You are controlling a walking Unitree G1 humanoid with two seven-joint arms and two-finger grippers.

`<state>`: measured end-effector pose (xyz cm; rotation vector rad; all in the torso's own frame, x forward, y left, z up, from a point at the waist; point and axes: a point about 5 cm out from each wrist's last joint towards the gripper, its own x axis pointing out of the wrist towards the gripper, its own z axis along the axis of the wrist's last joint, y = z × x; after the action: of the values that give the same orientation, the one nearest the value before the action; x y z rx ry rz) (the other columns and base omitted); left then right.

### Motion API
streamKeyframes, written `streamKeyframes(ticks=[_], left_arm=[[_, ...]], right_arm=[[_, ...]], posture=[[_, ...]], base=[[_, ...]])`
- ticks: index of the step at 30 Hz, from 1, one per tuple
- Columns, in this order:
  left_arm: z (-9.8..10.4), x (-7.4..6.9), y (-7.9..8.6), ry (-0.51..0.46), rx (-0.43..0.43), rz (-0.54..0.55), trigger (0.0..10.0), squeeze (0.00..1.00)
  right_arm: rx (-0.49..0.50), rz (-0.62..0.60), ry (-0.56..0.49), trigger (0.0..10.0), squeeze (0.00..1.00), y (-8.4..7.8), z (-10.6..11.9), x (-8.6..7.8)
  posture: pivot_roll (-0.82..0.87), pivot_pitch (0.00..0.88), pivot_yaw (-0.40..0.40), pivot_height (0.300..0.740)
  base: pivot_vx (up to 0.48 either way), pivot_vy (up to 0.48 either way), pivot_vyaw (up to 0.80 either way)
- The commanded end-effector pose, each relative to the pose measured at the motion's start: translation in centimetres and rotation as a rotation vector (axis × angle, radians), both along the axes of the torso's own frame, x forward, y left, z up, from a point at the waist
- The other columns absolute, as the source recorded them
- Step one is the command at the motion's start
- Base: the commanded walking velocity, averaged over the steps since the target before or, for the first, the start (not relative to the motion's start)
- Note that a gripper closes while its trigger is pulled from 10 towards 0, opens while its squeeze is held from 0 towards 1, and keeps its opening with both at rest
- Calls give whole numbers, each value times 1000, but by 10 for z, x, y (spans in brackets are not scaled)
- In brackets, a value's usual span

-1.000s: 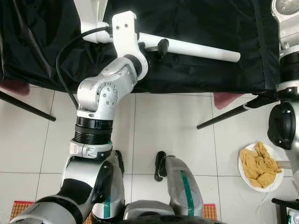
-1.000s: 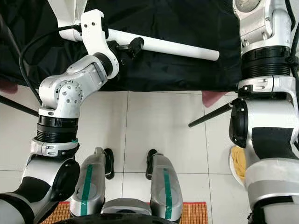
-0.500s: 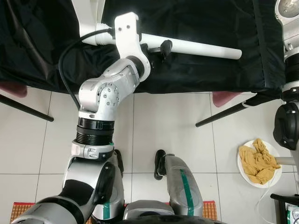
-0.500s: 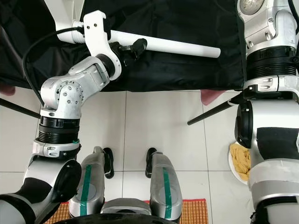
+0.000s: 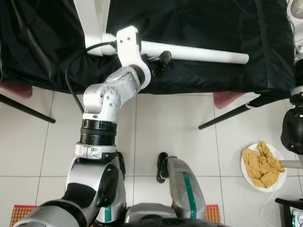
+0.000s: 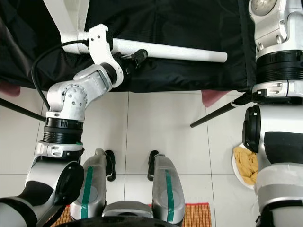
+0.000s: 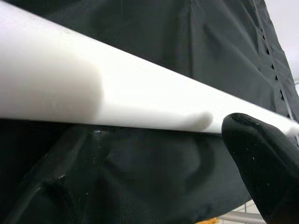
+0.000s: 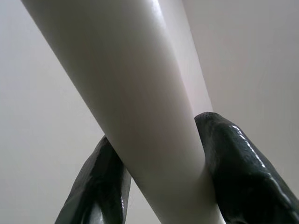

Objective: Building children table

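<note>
The white table leg (image 5: 199, 52) is lying across the black cloth (image 5: 213, 28), running from the left gripper (image 5: 158, 59) out toward three o'clock, its free end hanging unsupported. At its ten o'clock end it is meeting a second white piece (image 5: 90, 21), apparently the joint being assembled. The left gripper is clamping the leg between its black fingers (image 7: 261, 163). The right gripper (image 8: 159, 177) is pinching another white leg (image 8: 117, 93) between its fingertips; the right arm (image 6: 277, 94) is rising at three o'clock. My worry: the long overhang is levering against a narrow grip, so the leg may twist or slip and miss the joint. At four o'clock a crumpled yellow cloth on a round white base is sitting on the tiled floor (image 5: 170, 127).
</note>
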<state>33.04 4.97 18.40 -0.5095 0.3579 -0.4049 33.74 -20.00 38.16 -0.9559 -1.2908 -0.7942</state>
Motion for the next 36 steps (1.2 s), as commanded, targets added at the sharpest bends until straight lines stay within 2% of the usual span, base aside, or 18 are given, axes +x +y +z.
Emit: streamKeyframes(ticks=[1, 8, 16, 24, 27, 34, 36], left_arm=[[-19, -1, 1, 85, 23, -2, 10000, 0], [-20, -1, 0, 96, 20, -1, 10000, 0], [-40, -5, 6, 190, 51, 22, 10000, 0], [-49, -8, 12, 243, 104, 27, 10000, 0], [-51, 0, 25, 265, 124, 111, 10000, 0], [-42, 18, 29, 197, 127, 166, 10000, 0], [-36, 28, 28, 160, 114, 180, 10000, 0]], right_arm=[[100, 43, -120, 0, 0, -12, 17, -16], [131, 27, -111, 0, 0, -19, 15, -17], [192, 17, -128, 0, 0, -30, 19, -22], [198, 22, -151, 0, 0, -30, 24, -26], [202, 50, -152, 0, 0, -27, 24, -29], [225, 119, -122, 0, 0, -21, 19, -33], [262, 169, -92, 0, 0, -21, 15, -38]], posture=[[92, 178, -4, 740], [88, 179, 2, 740], [81, 177, 12, 740], [81, 175, 18, 740], [75, 168, 24, 740], [71, 162, 23, 740], [57, 164, 23, 740]], base=[[0, 0, 0], [0, 0, 0], [0, 0, 0], [0, 0, 0], [0, 0, 0], [0, 0, 0], [0, 0, 0]])
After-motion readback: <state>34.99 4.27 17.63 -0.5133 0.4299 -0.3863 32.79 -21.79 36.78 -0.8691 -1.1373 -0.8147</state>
